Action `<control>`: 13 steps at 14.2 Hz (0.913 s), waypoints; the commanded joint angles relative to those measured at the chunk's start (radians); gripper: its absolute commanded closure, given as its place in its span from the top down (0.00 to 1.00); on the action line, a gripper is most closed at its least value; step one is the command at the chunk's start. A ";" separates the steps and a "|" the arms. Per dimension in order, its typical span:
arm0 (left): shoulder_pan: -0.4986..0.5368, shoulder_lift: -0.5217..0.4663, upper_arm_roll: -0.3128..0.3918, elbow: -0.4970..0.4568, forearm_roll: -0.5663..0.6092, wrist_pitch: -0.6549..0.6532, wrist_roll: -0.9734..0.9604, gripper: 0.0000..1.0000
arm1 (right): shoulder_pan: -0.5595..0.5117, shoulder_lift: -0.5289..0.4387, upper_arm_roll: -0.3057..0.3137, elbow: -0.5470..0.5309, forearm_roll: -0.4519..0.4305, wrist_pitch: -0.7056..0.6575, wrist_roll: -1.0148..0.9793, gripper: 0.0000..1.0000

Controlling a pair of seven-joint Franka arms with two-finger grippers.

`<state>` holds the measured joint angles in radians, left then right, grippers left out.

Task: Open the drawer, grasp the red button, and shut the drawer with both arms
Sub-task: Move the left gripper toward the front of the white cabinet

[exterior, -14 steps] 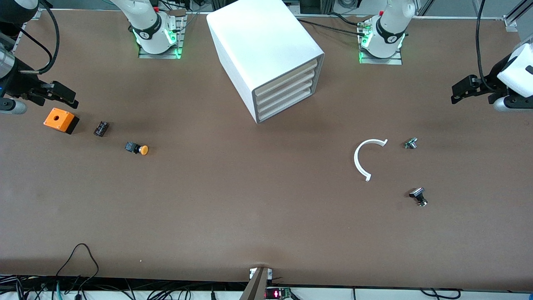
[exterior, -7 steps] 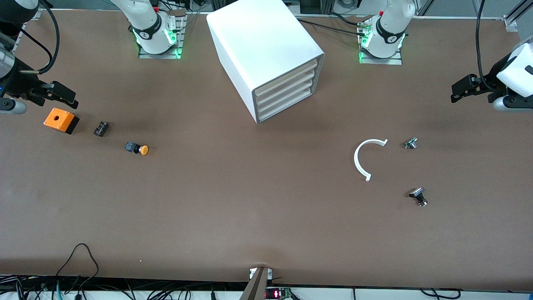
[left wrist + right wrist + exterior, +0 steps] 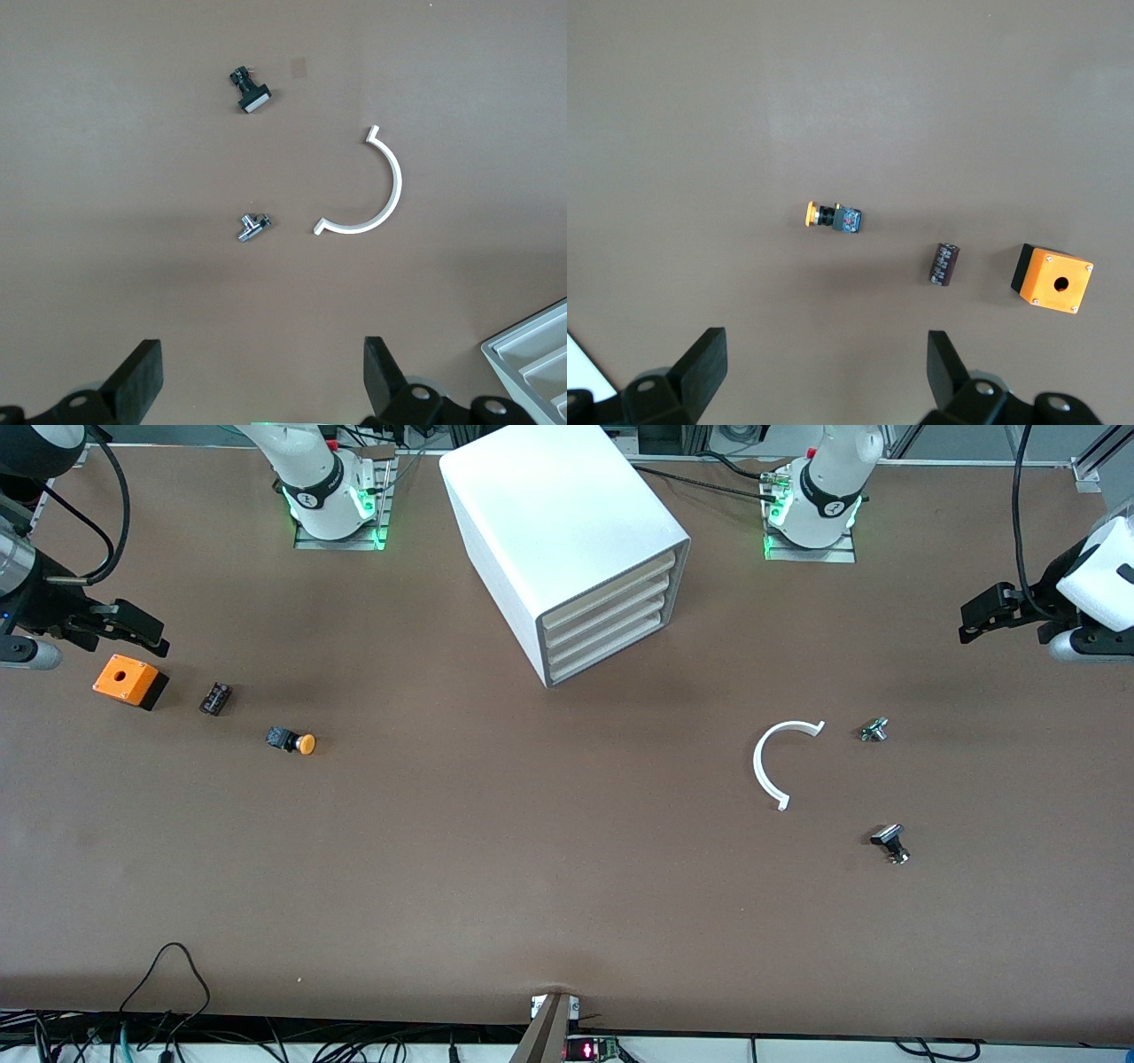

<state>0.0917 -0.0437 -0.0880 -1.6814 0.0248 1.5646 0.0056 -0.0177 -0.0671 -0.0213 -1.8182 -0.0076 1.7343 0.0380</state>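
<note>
Nothing started: all four fronts on the cabinet [image 3: 567,540], upper centre of frame, sit flush, drawer [image 3: 611,657] lowest of them. Red button not visible, presumably inside. Left gripper [image 3: 997,613] hangs at the right edge, fingers wide and empty; right gripper [image 3: 124,627] at the left edge, just above the orange box [image 3: 129,680], also wide and empty. Both well apart from the drawer. Risks as I see them: fronts stack tightly, so I could hook the wrong one; cabinet may slide if unbraced; orange-cap button [image 3: 292,741] is a decoy.
</note>
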 commanded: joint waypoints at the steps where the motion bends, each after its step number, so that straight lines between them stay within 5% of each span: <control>1: 0.000 0.013 -0.003 0.034 -0.016 -0.023 -0.009 1.00 | 0.012 0.012 0.001 -0.007 0.000 0.002 -0.003 1.00; 11: -0.017 0.022 -0.012 0.048 -0.031 -0.015 0.005 1.00 | 0.108 0.153 0.001 0.034 0.002 0.017 -0.001 1.00; 13: -0.047 0.102 -0.050 0.055 -0.076 -0.027 -0.003 1.00 | 0.108 0.167 0.001 0.051 0.017 0.027 0.000 1.00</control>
<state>0.0710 -0.0301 -0.1063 -1.6719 -0.0268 1.5615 0.0076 0.0903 0.0841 -0.0135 -1.8055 -0.0074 1.7614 0.0378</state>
